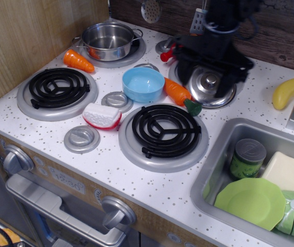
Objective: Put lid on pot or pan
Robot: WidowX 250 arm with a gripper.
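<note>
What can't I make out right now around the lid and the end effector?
- End effector: motion-blurred, so open or shut is unclear, as is contact with the lid.
- Lid: back part and rim covered by the end effector.
- Burner under the lid: mostly hidden.
- Red-and-orange toy behind: largely hidden by the arm.
- Pot: clear, still uncovered.
</note>
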